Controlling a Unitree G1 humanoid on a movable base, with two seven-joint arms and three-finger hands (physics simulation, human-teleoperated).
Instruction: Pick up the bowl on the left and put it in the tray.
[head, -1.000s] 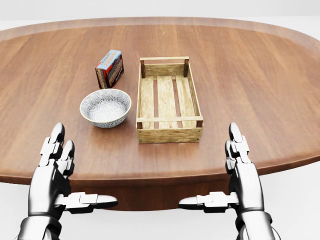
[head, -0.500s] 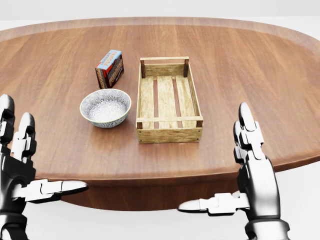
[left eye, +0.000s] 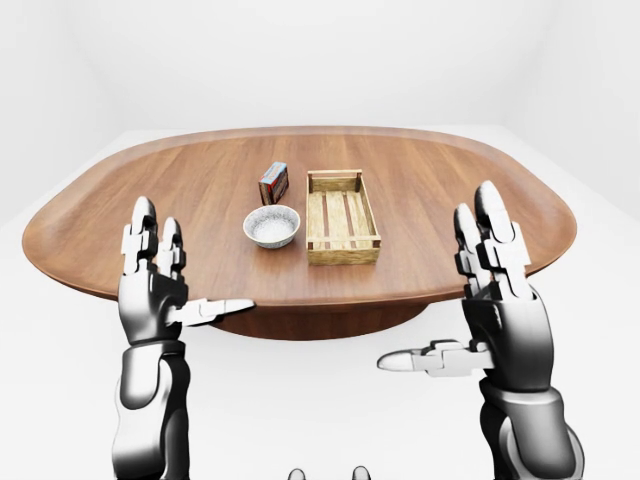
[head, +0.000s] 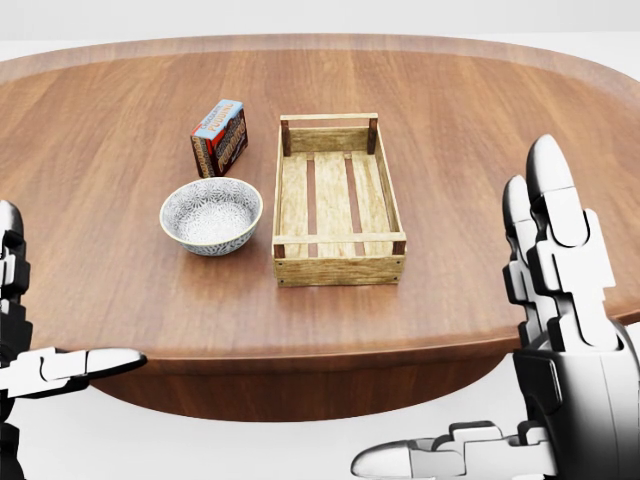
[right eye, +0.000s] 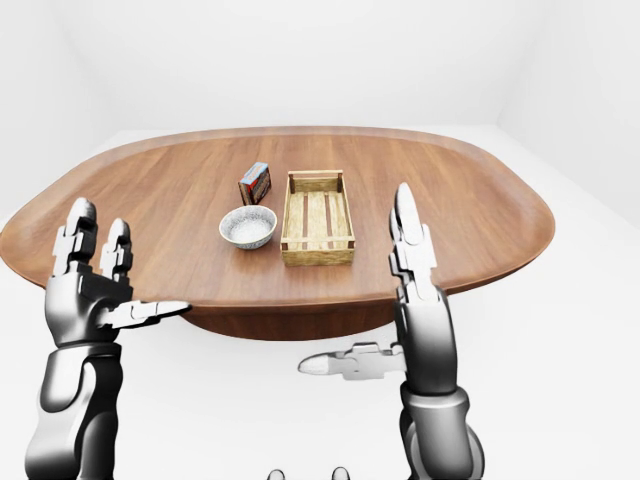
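Note:
A patterned white bowl stands upright on the wooden table, just left of the slatted wooden tray, which holds nothing. My left hand is raised below the table's near edge, left of the bowl and well short of it, open with fingers up and thumb pointing right. My right hand is also open, held up near the camera at the right, thumb pointing left, and touches nothing. In the head view only the edge of the left hand shows at the lower left.
A red and blue box lies above the bowl, beside the tray's upper left corner. The oval table's near rim runs between my hands and the objects. White floor and walls surround it.
The left hand has slid left, partly out of the head view. The right hand has risen and come closer to the camera. Bowl, tray and box have not moved.

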